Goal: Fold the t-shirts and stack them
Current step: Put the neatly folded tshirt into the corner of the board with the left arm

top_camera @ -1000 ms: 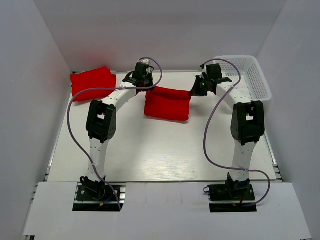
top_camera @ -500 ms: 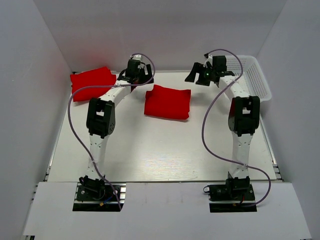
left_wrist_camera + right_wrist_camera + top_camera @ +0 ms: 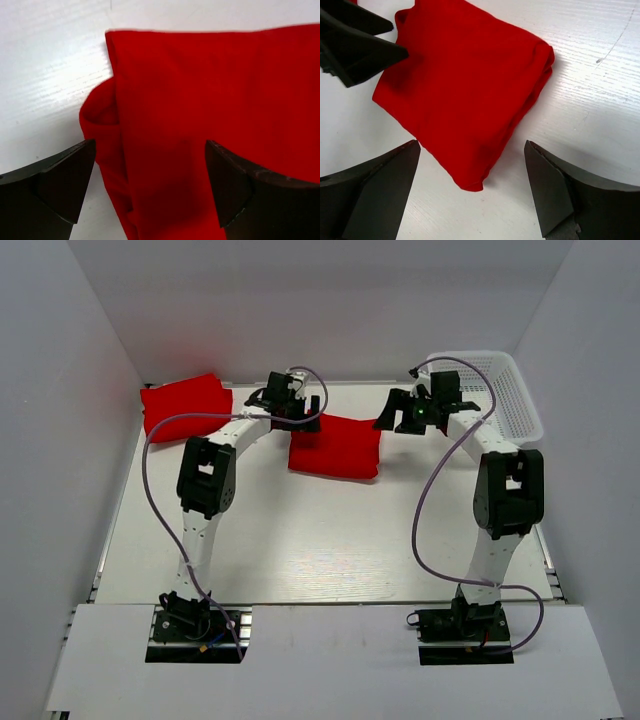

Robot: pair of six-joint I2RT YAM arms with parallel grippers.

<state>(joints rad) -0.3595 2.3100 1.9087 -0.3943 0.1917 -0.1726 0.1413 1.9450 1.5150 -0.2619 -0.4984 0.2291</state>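
Note:
A folded red t-shirt (image 3: 335, 448) lies on the white table (image 3: 300, 540) at the centre back. My left gripper (image 3: 303, 410) hovers open over its far left corner. In the left wrist view the red cloth (image 3: 210, 90) fills the space under the spread left gripper (image 3: 150, 145), with nothing pinched. My right gripper (image 3: 397, 416) hangs open just off the far right corner. In the right wrist view that corner of the t-shirt (image 3: 465, 90) lies below the right gripper (image 3: 471, 145), apart from both fingers. A second folded red t-shirt (image 3: 185, 405) rests at the back left.
A white plastic mesh basket (image 3: 500, 390) stands at the back right corner, close behind the right arm. White walls close in the table at the left, back and right. The left gripper's dark fingers (image 3: 355, 45) show in the right wrist view's upper left.
Both grippers went from shut on the centre t-shirt's far corners to open. They rose and pulled back, then came down again near those corners. The t-shirt stays on the table.

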